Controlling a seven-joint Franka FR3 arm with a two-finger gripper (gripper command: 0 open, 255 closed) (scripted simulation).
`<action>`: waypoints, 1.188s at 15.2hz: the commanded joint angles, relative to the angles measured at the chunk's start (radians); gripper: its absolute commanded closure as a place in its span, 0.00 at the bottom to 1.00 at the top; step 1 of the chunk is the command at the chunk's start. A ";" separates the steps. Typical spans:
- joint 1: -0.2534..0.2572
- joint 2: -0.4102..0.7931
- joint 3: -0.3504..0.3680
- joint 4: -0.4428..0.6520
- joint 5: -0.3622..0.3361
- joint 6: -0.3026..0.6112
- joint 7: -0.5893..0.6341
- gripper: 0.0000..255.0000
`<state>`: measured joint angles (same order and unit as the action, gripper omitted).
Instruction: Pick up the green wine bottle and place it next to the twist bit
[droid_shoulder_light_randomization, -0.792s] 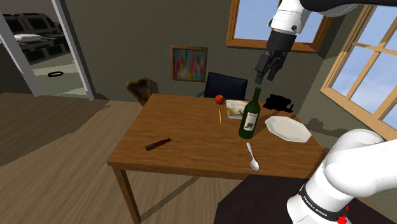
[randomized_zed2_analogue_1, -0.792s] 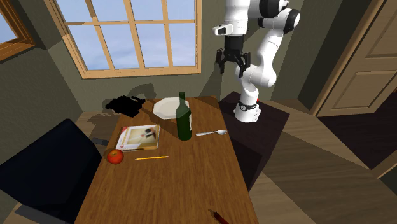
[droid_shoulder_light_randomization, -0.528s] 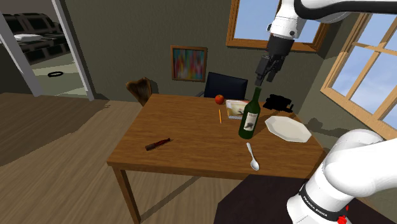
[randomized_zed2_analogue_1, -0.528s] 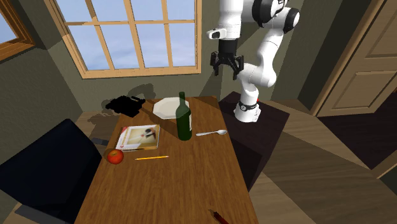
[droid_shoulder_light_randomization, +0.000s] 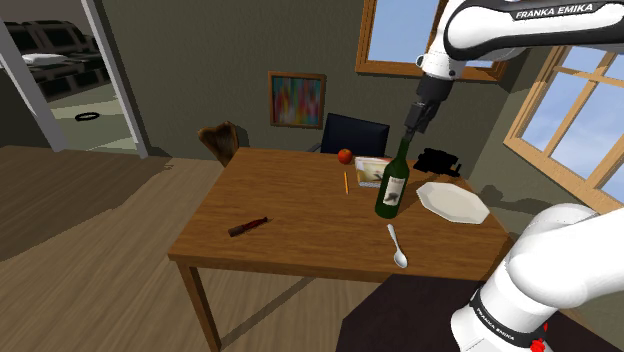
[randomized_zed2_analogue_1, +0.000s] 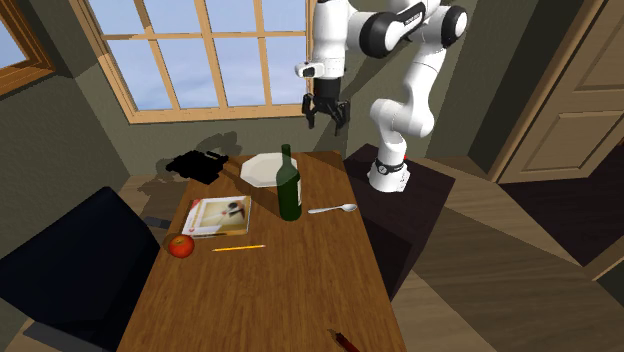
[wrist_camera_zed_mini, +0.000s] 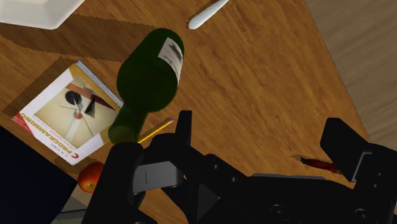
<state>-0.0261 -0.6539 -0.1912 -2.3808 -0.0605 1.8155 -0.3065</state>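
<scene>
The dark green wine bottle (droid_shoulder_light_randomization: 391, 186) (randomized_zed2_analogue_1: 289, 190) stands upright with a white label near the middle of the wooden table (droid_shoulder_light_randomization: 290, 235). My gripper (droid_shoulder_light_randomization: 411, 122) (randomized_zed2_analogue_1: 325, 114) hangs open in the air a little above the bottle's top, slightly off to the stand's side, holding nothing. In the wrist view the bottle (wrist_camera_zed_mini: 149, 76) lies ahead of the left finger, outside the gap between the fingers (wrist_camera_zed_mini: 184, 130). The twist bit (droid_shoulder_light_randomization: 247, 227) (randomized_zed2_analogue_1: 345, 342) (wrist_camera_zed_mini: 316, 164), dark red and slim, lies on the table far from the bottle.
Around the bottle are a white plate (droid_shoulder_light_randomization: 452, 202), a spoon (droid_shoulder_light_randomization: 397, 246), a book (randomized_zed2_analogue_1: 222, 216), a pencil (randomized_zed2_analogue_1: 238, 247) and a red apple (randomized_zed2_analogue_1: 181, 245). A black telephone (droid_shoulder_light_randomization: 438, 160) sits behind the table, by the window wall. A dark chair (droid_shoulder_light_randomization: 355, 134) stands at the far edge.
The arm has swung the open gripper toward the second exterior view's left, bringing it closer over the bottle's top. Bottle and twist bit have not moved.
</scene>
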 joint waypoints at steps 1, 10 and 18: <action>-0.006 0.045 -0.038 0.003 -0.024 0.051 -0.057 0.00; -0.010 0.258 -0.174 0.056 -0.061 0.243 -0.259 0.00; -0.008 0.296 -0.187 -0.001 -0.056 0.337 -0.265 0.00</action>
<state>-0.0344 -0.3611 -0.3772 -2.3796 -0.1174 2.1472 -0.5716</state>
